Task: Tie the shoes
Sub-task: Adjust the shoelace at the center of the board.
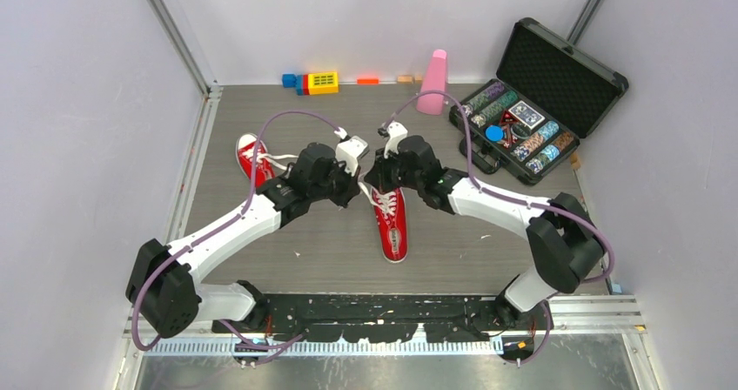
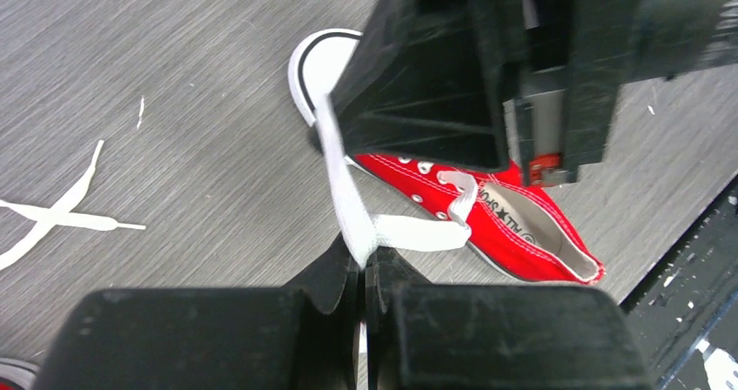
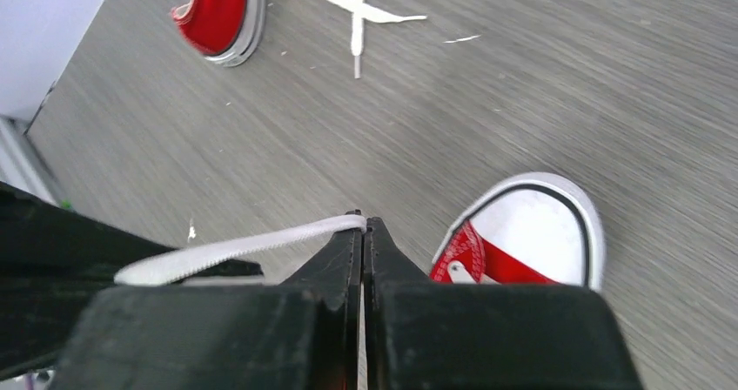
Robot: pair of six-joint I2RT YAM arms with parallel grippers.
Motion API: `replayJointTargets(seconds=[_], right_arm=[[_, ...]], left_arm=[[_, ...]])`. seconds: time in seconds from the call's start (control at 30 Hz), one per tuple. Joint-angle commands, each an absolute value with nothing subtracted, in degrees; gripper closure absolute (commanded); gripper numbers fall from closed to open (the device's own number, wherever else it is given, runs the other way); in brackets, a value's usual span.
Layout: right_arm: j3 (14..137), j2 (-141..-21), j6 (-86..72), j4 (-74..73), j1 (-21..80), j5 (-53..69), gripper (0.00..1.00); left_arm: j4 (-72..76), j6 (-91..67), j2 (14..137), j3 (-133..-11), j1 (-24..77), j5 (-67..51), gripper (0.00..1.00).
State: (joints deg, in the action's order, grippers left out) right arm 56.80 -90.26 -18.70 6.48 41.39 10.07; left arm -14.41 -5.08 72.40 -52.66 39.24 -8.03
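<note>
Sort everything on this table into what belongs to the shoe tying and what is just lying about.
For the job: shoe between the arms; second shoe; white lace, pinched by the left gripper and the right gripper.

Lying about: poker chip case; pink cone; coloured blocks.

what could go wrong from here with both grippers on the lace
1. The left gripper and right gripper pinch the white lace only at their very tips, so it may slip out.
2. The two grippers sit close together above the shoe; they might bump.
3. Nothing holds that shoe down, so a pull may drag it.
</note>
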Motion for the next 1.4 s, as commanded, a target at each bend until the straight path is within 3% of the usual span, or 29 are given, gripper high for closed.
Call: replayJointTargets(seconds=[0.0, 0.23, 0.43, 0.53, 0.73, 0.87, 0.97, 1.07, 1.17, 1.27, 1.37], right_arm=[[53.93, -81.78, -20.86, 8.18, 41.26, -4.21, 1.00], [49.72, -71.02, -23.15, -4.48, 40.79, -19.73, 1.00], [46.08, -64.38, -28.98, -12.21, 40.35, -27.50, 0.99], [44.05, -62.66, -32.69, -14.84, 40.25, -28.97, 0.94], [40.41, -62.93, -41.51, -19.75, 39.03, -35.23, 0.93], [38.96, -64.25, -45.72, -21.74, 37.73, -36.54, 0.93], [38.19, -64.76, -46.02, -21.83, 36.51, -35.38, 0.94], [38.07, -64.50, -45.86, -22.16, 35.72, -35.10, 0.95], [38.11, -63.64, -44.92, -22.47, 34.97, -34.41, 0.94], [38.67, -63.31, -42.83, -22.49, 34.55, -32.21, 0.90], [39.40, -63.37, -41.20, -23.20, 34.50, -29.68, 0.69]], left_arm=[[-13.11, -5.08, 71.23, -52.44, 39.06, -3.54, 0.96], [-13.27, -6.92, 71.61, -51.16, 39.02, -0.49, 0.94], [-14.69, -10.27, 71.77, -50.56, 39.03, 4.36, 0.99], [-15.20, -11.79, 71.42, -49.89, 39.03, 5.34, 1.00], [-16.13, -14.49, 70.87, -47.85, 39.02, 10.51, 1.00], [-15.37, -14.75, 70.59, -47.06, 39.02, 10.35, 0.88], [-14.98, -15.22, 70.93, -47.04, 39.02, 11.61, 0.86], [-15.81, -15.40, 71.84, -47.96, 39.02, 13.52, 0.98], [-16.59, -15.64, 72.71, -48.89, 39.02, 14.44, 1.00], [-16.29, -15.64, 73.11, -49.19, 39.03, 12.81, 1.00], [-17.82, -16.38, 73.31, -49.98, 39.02, 10.75, 0.97]])
